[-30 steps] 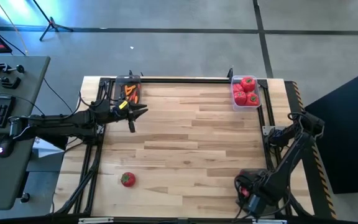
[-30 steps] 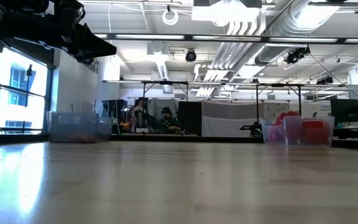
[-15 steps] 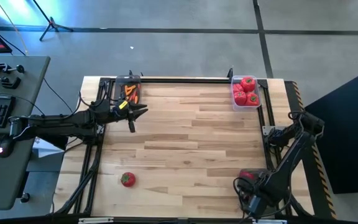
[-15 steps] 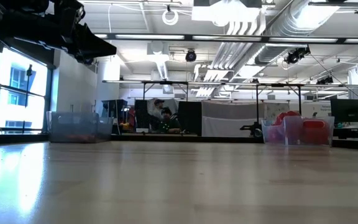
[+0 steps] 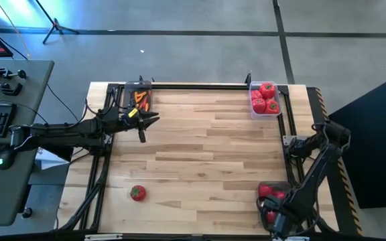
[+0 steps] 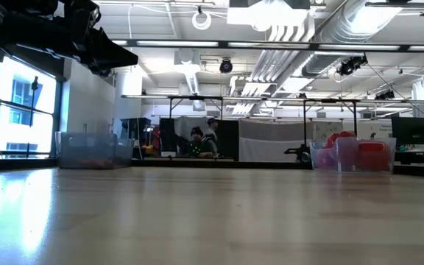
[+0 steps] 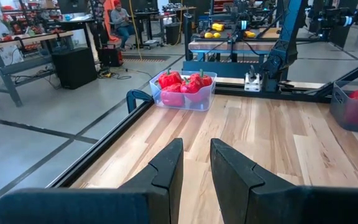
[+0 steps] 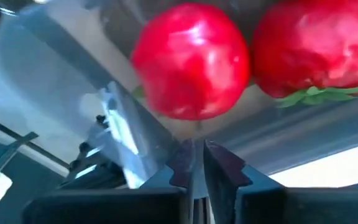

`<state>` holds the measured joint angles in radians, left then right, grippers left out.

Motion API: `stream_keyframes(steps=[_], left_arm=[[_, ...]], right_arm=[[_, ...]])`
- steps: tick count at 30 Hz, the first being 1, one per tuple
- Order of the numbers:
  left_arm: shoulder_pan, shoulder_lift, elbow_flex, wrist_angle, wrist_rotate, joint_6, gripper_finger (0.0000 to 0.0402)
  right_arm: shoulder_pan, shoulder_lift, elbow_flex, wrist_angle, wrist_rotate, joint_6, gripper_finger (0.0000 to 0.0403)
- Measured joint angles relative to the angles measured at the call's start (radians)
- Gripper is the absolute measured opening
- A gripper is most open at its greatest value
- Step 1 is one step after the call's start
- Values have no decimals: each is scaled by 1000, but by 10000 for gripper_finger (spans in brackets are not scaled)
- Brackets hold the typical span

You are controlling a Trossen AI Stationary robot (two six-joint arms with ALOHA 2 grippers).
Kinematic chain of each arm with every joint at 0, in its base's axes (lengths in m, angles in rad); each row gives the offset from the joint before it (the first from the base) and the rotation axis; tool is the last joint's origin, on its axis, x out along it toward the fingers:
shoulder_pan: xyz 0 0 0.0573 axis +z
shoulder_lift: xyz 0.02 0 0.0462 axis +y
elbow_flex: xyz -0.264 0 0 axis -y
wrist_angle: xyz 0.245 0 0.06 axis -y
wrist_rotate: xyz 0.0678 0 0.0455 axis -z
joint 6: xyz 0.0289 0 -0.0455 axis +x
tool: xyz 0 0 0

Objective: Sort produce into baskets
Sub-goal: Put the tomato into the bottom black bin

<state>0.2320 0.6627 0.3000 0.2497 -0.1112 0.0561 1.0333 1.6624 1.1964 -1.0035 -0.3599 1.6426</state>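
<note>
High view | right gripper (image 5: 271, 213) clenched empty over tomato basket (image 5: 265, 198) | left gripper (image 5: 146, 122) hovering, slightly parted

No legible text, label, brand, number or sign appears in any view. No lettering can be made out on the tubs, the arms or the table, and whatever stands in the room behind is too small to read.
</note>
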Motion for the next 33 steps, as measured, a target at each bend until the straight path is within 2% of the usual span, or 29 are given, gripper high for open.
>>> stream_keyframes(steps=[6,19,27,33], left_arm=[[0,0,0,0,0,0,66],[0,0,0,0,0,0,66],[0,0,0,0,0,0,66],[0,0,0,0,0,0,66]], right_arm=[[1,0,-50,30,-18,-23,3],[1,0,-148,170,-31,-52,0],[-1,0,-137,173,88,-99,0],[-1,0,-137,156,97,-104,0]])
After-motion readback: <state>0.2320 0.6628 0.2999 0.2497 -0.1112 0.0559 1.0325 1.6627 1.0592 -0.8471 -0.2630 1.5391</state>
